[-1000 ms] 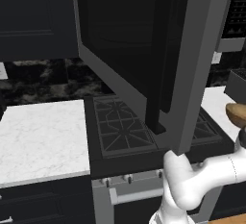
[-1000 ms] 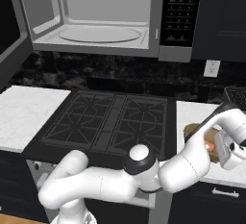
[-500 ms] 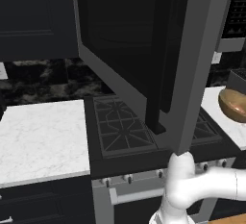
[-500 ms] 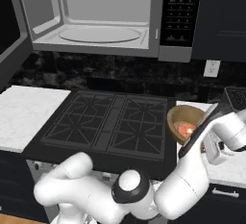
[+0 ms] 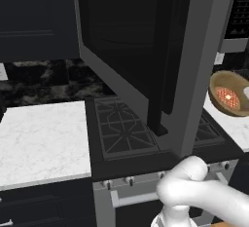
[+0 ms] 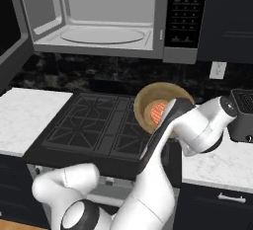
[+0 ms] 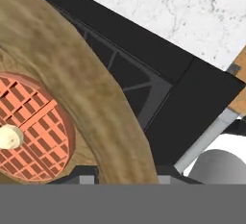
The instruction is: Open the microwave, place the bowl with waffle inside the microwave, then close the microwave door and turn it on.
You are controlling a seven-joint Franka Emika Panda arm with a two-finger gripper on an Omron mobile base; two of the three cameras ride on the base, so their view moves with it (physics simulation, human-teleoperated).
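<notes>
The microwave (image 6: 99, 21) hangs above the stove, its cavity and glass turntable exposed and its button panel (image 6: 183, 12) on the right. The microwave door (image 5: 141, 50) stands swung wide open to the left, black handle (image 5: 168, 50) toward me. My gripper (image 7: 126, 177) is shut on the rim of the tan wooden bowl (image 6: 146, 100), holding it in the air over the stove's right side, below the cavity and tilted. The reddish waffle (image 6: 158, 109) lies inside the bowl. In the hand view the bowl (image 7: 86, 88) and the waffle (image 7: 33, 131) are very close.
A black gas stove (image 6: 94, 125) sits under the microwave. White marble counter (image 5: 39, 138) lies to its left and more to its right, where a dark toaster (image 6: 242, 115) stands. The open door juts out over the stove's front. Dark cabinets flank the microwave.
The bowl has risen from beside the right counter and moved left over the stove's edge, tipping so its inside and the waffle now face the cameras.
</notes>
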